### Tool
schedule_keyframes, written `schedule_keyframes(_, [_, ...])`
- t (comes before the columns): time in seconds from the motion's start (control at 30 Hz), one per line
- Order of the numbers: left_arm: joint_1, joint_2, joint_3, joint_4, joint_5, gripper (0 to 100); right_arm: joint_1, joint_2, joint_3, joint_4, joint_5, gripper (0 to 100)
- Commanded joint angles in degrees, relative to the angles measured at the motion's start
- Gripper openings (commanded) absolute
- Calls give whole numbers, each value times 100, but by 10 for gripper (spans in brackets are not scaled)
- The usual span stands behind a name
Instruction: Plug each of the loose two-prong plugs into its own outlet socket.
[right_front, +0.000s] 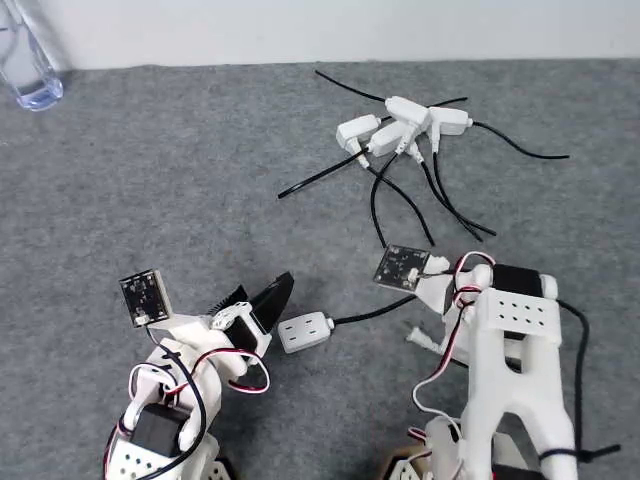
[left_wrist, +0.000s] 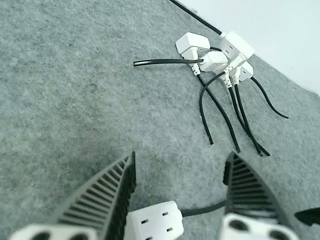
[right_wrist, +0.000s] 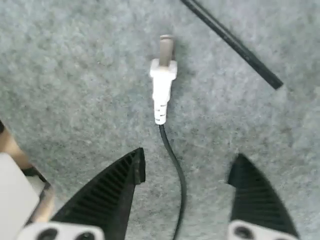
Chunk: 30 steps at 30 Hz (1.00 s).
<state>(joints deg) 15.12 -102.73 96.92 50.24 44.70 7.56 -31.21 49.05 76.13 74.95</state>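
Note:
A white outlet socket (right_front: 305, 331) lies on the grey mat on a black cord. My left gripper (left_wrist: 181, 159) stands open beside it, and the socket (left_wrist: 152, 225) is not between its black fingers (left_wrist: 110, 195). In the high view the left gripper (right_front: 264, 298) is just left of the socket. A loose white two-prong plug (right_wrist: 162, 85) lies flat on its black cord, just ahead of my open right gripper (right_wrist: 189, 160), with nothing between the fingers. The same plug (right_front: 418, 340) pokes out beside the right arm. Several more white plugs and sockets (right_front: 405, 125) lie bunched at the far side.
Black cords (right_front: 440, 205) trail from the far bunch toward the right arm. Another black cable (right_wrist: 230, 40) crosses beyond the plug. A clear bottle (right_front: 30, 75) stands at the far left corner by the white wall. Open mat lies between the arms and the bunch.

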Motion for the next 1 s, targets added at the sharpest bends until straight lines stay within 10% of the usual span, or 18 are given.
schedule_keyframes(0.0, [-35,-44,-40,0,-62,268,-127,-505,-9,136,501,284])
schedule_keyframes(0.33, [-35,-35,-40,18,-62,268,-1481,-875,1582,-1007,510,277])
schedule_keyframes(0.97, [-18,-35,-40,149,-70,268,-1323,-804,1591,-1684,510,267])
